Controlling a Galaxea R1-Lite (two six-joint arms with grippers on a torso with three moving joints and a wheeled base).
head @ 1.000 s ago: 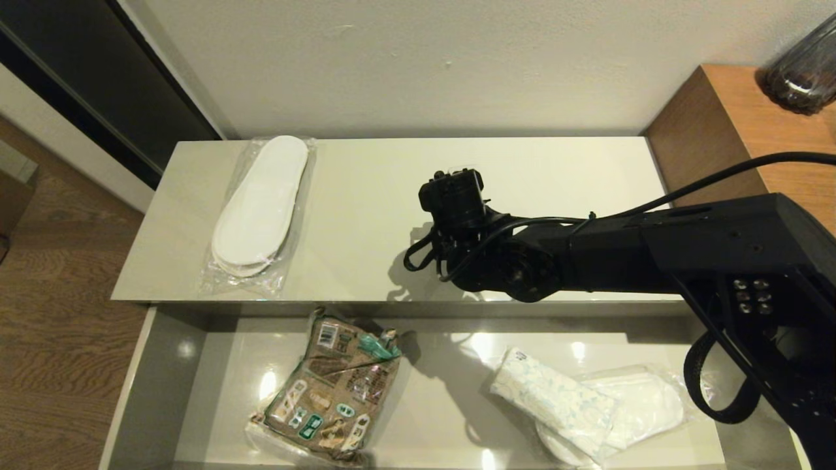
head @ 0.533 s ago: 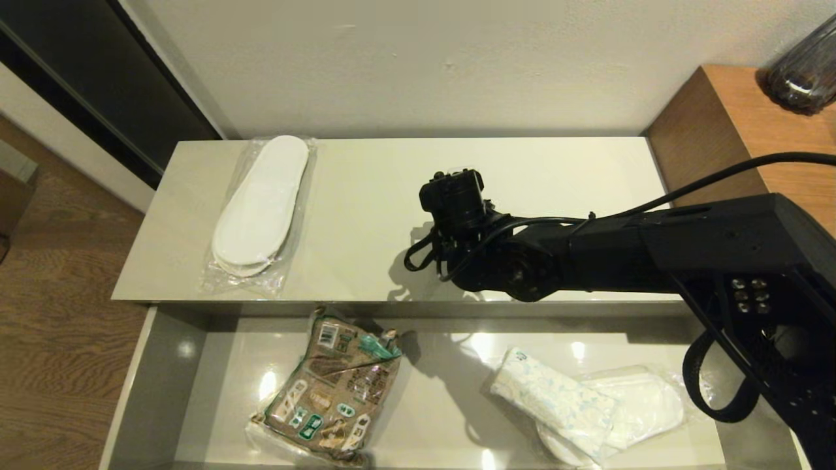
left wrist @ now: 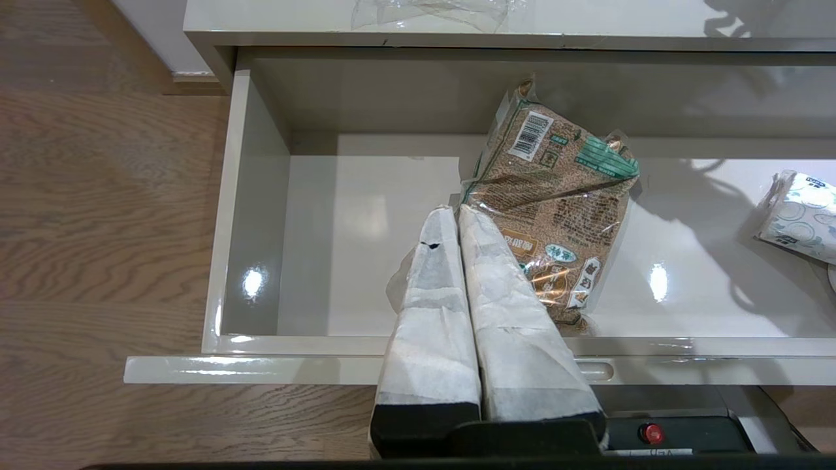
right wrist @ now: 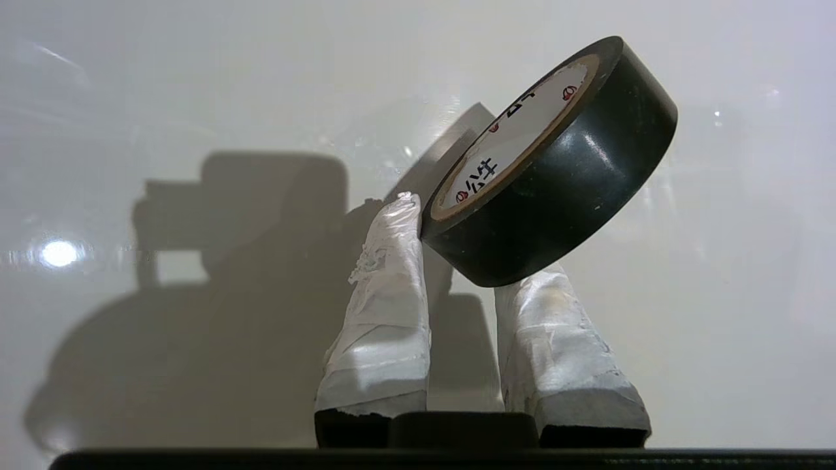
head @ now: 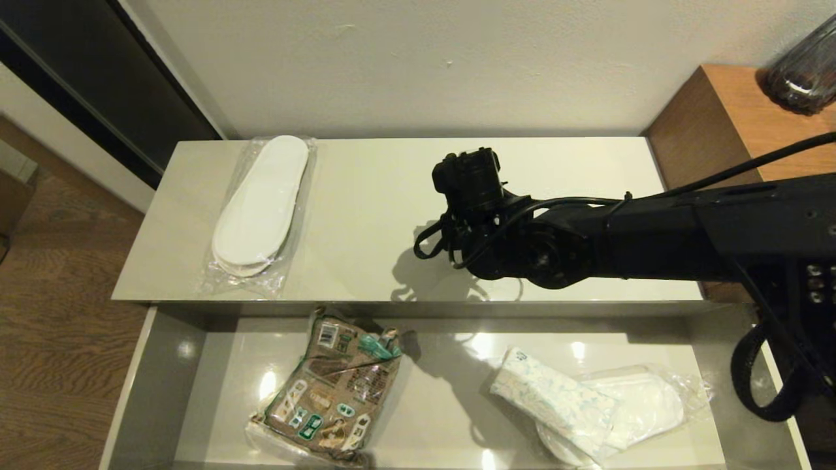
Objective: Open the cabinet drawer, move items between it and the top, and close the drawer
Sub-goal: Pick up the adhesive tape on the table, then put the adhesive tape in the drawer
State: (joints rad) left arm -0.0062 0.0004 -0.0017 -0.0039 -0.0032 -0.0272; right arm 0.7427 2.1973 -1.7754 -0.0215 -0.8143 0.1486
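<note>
Head view: right arm reaching across the top (head: 366,196), a long glossy cream panel, drawer standing open below it.
Cabinet drawer (head: 163,365): wide, shallow, shiny grey-beige inside; pulled out, so things can go in or come out.
Slippers on top (head: 258,205): flat, white, sealed in a crinkly clear bag, lying far to the left.
Drawer contents: brown printed snack bag (head: 333,391) left of centre; soft white tissue pack (head: 555,398) lying over a second bagged pair (head: 646,405) on the right.
Right claw (right wrist: 457,261): taped white fingers clamped on the tape roll (right wrist: 555,163), pinching its rim so it hangs tilted above the top; looks freshly picked, likely bound for the drawer.
Left claw (left wrist: 457,215): pads pressed together, holding nothing, parked over the drawer front.
</note>
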